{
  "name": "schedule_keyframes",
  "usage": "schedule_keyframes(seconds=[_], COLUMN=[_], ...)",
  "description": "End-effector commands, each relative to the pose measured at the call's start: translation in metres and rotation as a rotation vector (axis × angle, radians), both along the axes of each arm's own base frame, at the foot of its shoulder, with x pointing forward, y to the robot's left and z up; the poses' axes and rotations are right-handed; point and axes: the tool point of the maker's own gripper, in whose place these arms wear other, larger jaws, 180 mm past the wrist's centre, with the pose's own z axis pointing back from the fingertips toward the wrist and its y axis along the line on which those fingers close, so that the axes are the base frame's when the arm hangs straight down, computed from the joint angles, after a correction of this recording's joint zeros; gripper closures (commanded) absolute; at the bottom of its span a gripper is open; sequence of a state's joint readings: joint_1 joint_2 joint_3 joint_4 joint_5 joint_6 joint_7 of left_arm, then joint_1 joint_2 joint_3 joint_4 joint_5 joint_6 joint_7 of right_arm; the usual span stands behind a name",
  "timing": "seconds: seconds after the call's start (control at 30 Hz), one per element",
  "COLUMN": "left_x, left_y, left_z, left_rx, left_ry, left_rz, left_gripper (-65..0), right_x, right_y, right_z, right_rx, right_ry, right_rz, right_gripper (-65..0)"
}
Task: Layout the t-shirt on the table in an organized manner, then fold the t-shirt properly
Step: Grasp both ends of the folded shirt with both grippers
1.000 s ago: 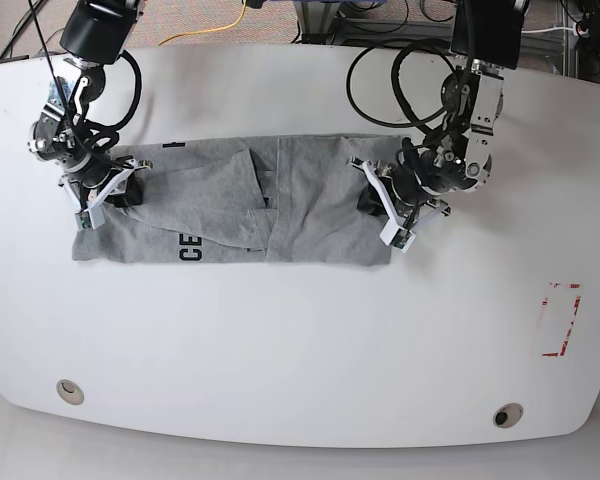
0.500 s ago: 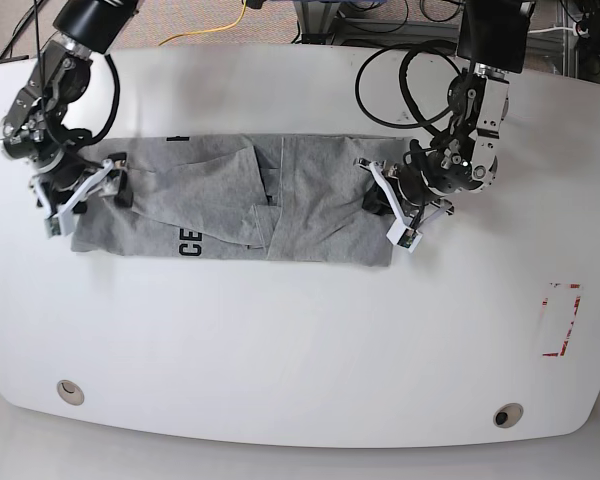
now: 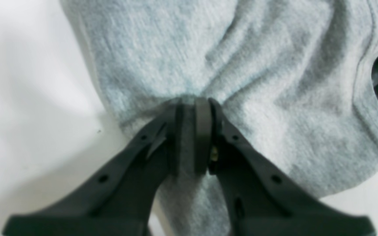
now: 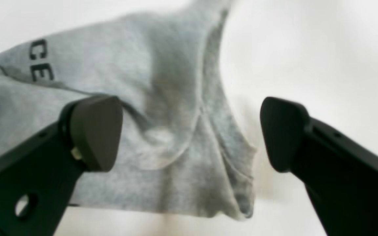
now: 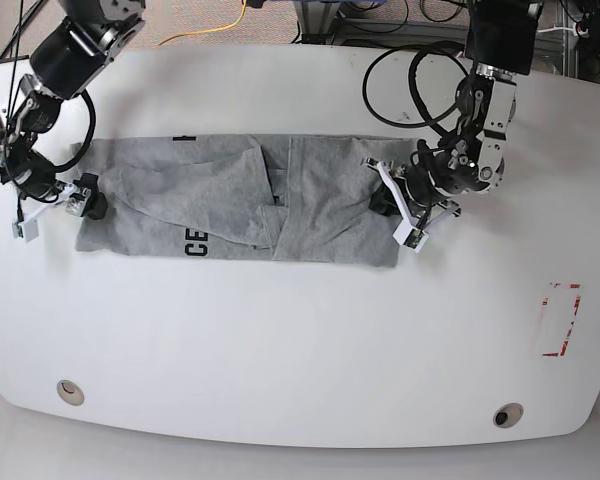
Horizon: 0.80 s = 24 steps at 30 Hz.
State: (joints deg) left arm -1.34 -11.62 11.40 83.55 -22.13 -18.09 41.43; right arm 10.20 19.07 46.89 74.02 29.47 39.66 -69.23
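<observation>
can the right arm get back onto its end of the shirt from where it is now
Probably yes. The right gripper hangs open just off the t-shirt end, with the cloth edge lying between its jaws in the wrist view, and bare table to one side. The left gripper is pinching the far end, well clear.

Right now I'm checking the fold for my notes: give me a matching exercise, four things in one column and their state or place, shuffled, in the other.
Things:
1. left hand
2. right hand
3. t-shirt
4. red tape outline

States or places:
A. lies bunched in a long grey band across the table
B. open, nothing between its fingers
C. near the table's edge, well apart from the cloth
D. shut on a pinch of grey fabric

Pairs: 1-D, 2-B, 3-A, 4-C
</observation>
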Motion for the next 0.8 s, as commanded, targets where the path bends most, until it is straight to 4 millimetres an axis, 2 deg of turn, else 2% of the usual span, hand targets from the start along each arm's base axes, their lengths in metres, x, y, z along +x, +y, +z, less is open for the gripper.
schedule_keyframes(seconds=[0.0, 0.2, 0.43, 0.63, 0.7, 0.77], left_x=[0.0, 0.001, -0.002, -0.003, -0.003, 0.001], left_y=[0.013, 0.014, 0.016, 0.014, 0.014, 0.014], left_z=[-0.003, -0.002, -0.002, -0.002, -0.001, 0.001], left_rx=[0.056, 0.056, 0.066, 0.068, 0.068, 0.069], left_ry=[0.016, 0.012, 0.007, 0.004, 0.002, -0.005], left_rz=[0.003, 0.005, -0.038, -0.064, -0.064, -0.065], left_gripper=[-5.3, -5.3, -5.3, -5.3, -5.3, -5.3], right_x=[0.015, 0.013, -0.002, -0.012, -0.013, -0.011], right_y=[-0.015, -0.018, -0.012, 0.019, 0.024, 0.037], right_z=[0.009, -0.003, -0.021, -0.043, -0.044, -0.044], right_rx=[0.03, 0.061, 0.087, 0.148, 0.147, 0.152], right_ry=[-0.049, -0.046, 0.002, 0.034, 0.032, 0.023], right_rz=[-0.026, -0.052, -0.055, -0.039, -0.034, -0.018], right_gripper=[-65.0, -65.0, -65.0, -65.0, -65.0, -65.0])
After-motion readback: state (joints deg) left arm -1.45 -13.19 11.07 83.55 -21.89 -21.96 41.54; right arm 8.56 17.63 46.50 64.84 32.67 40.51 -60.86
